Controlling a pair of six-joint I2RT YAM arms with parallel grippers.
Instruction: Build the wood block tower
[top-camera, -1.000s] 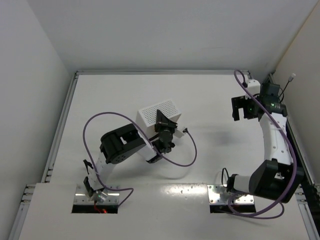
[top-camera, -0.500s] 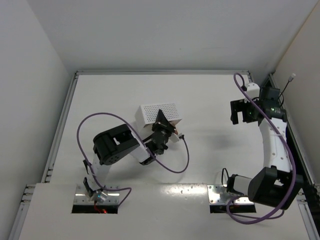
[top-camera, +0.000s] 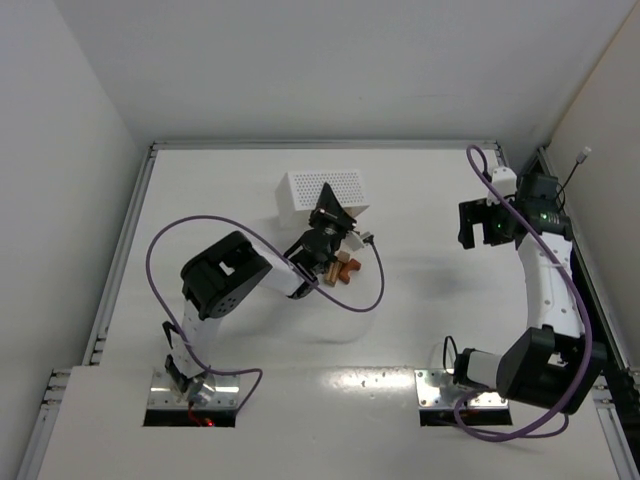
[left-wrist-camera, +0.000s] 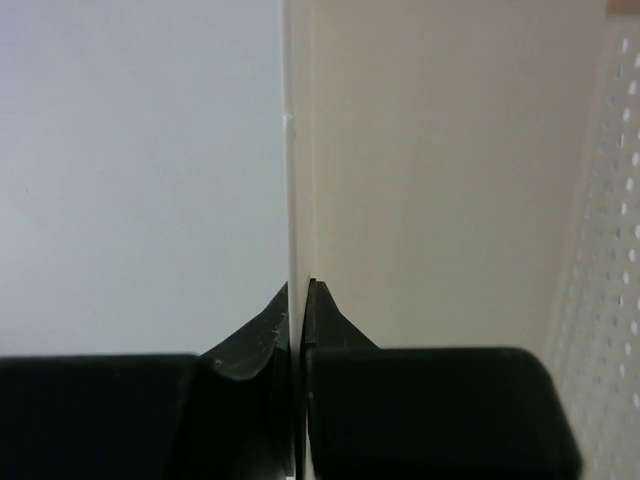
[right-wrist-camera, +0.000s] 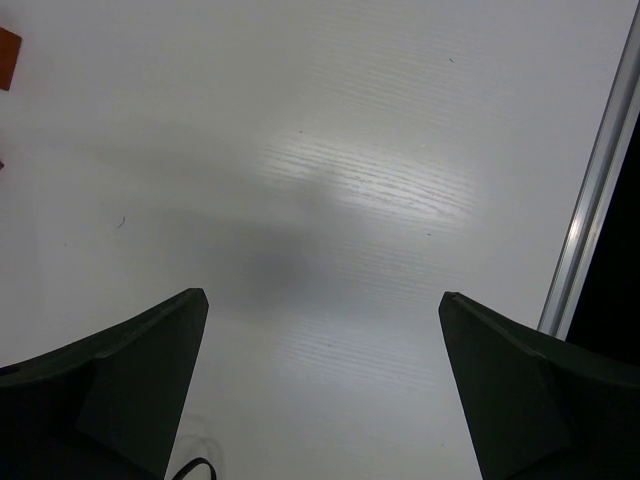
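The tray (top-camera: 322, 188) is pinched by its wall in the left gripper (left-wrist-camera: 300, 305) and tipped, apparently to spill the wood blocks (top-camera: 340, 268), while the right gripper (right-wrist-camera: 320, 296) is spread.

White worktop (top-camera: 430, 200): smooth, faint wood-grain lines, soft sheen under the light. White tray (top-camera: 325, 188): matt, plastic-looking, perforated with small holes. Tan and reddish-brown wood blocks (top-camera: 343, 268): matt. Both the left gripper (left-wrist-camera: 300, 290) and the right gripper (right-wrist-camera: 320, 297): black matt plastic, the left scuffed near the tip. Purple cable (top-camera: 160, 250): smooth sheath. Edge rail (right-wrist-camera: 590, 200): brushed metal.
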